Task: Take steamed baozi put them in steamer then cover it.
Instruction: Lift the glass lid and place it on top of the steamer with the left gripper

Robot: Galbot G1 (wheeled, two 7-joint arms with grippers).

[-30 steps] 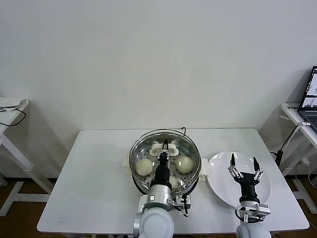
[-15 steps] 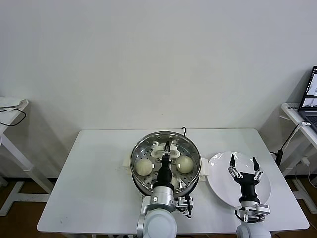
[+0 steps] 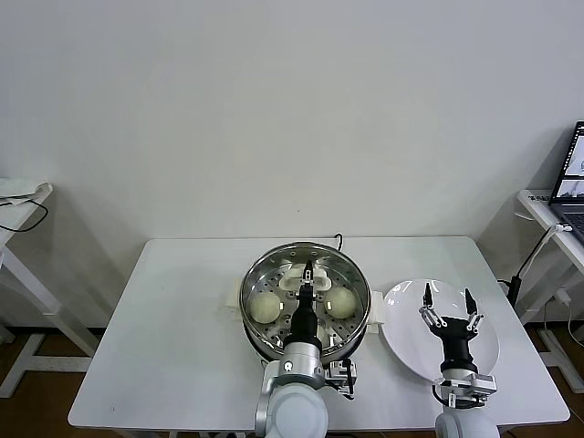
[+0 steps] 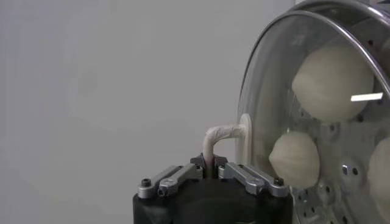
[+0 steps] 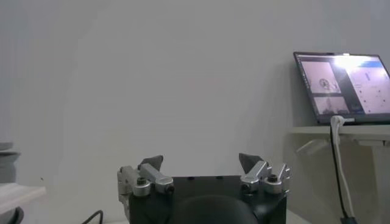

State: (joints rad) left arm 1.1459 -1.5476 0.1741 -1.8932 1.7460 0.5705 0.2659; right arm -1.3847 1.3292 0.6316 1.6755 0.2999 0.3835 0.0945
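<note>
Since the earlier frame my left arm has carried the glass cover (image 3: 305,297) slightly to the right and squared it over the steamer (image 3: 253,315); it now sits nearly centred on the rim. My left gripper (image 4: 212,172) is clamped on the cover's white handle (image 4: 220,135), fingers pinched tight around it. Through the glass I see steamed baozi (image 3: 265,307) resting on the perforated tray, so the loading looks finished and I judge this to be the covering step, almost done. Whether the metal rim is fully seated all round, I cannot tell. Next I would lower until it settles, then let go and lift straight up so the cover is not dragged. My right gripper (image 3: 448,310) waits over the white plate (image 3: 398,339) beside the steamer, jaws spread and holding nothing.
</note>
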